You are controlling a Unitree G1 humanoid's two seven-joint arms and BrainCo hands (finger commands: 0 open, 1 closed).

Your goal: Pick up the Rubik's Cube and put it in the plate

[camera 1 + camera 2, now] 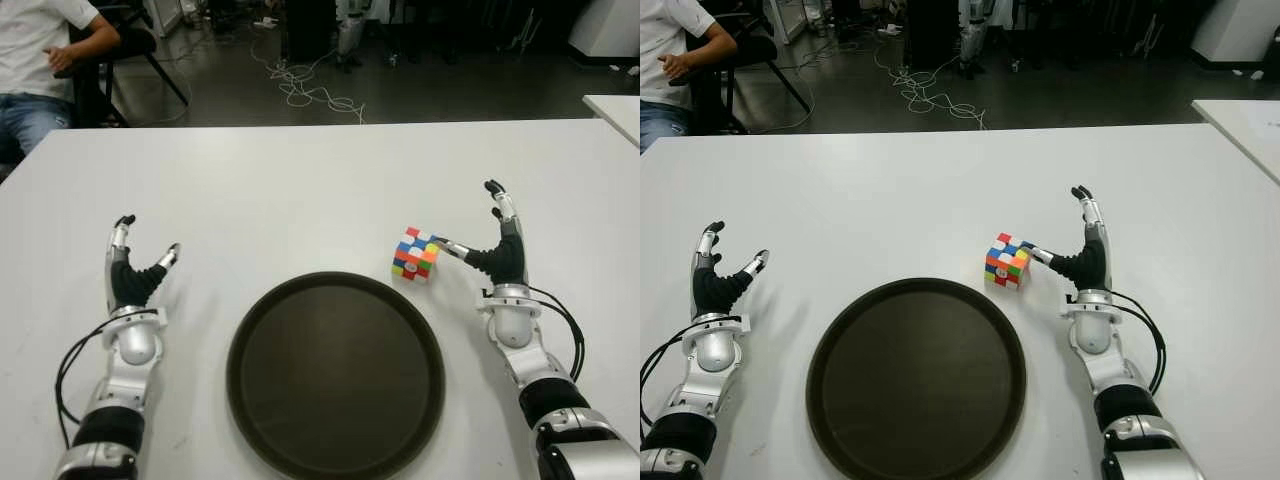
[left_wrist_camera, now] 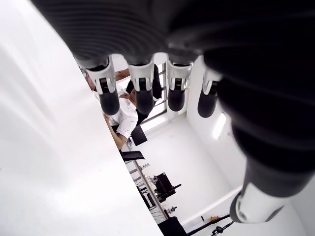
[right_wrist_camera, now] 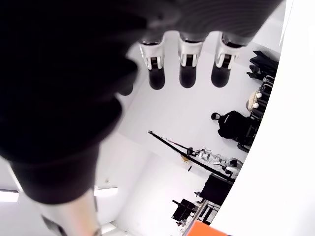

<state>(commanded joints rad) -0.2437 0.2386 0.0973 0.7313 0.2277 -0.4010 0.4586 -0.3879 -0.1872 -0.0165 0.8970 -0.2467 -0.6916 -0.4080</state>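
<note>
A Rubik's Cube [image 1: 415,254] stands on the white table [image 1: 300,190], just beyond the right rim of the round dark plate [image 1: 335,375]. My right hand [image 1: 490,235] is beside the cube on its right, fingers spread upward, thumb tip reaching to the cube's right edge. It holds nothing. An orange corner of the cube [image 3: 204,228] shows at the edge of the right wrist view. My left hand [image 1: 135,260] is left of the plate, fingers spread and empty.
A seated person [image 1: 40,60] is at the far left beyond the table. Cables [image 1: 300,85] lie on the dark floor behind. Another white table's corner [image 1: 615,110] shows at the far right.
</note>
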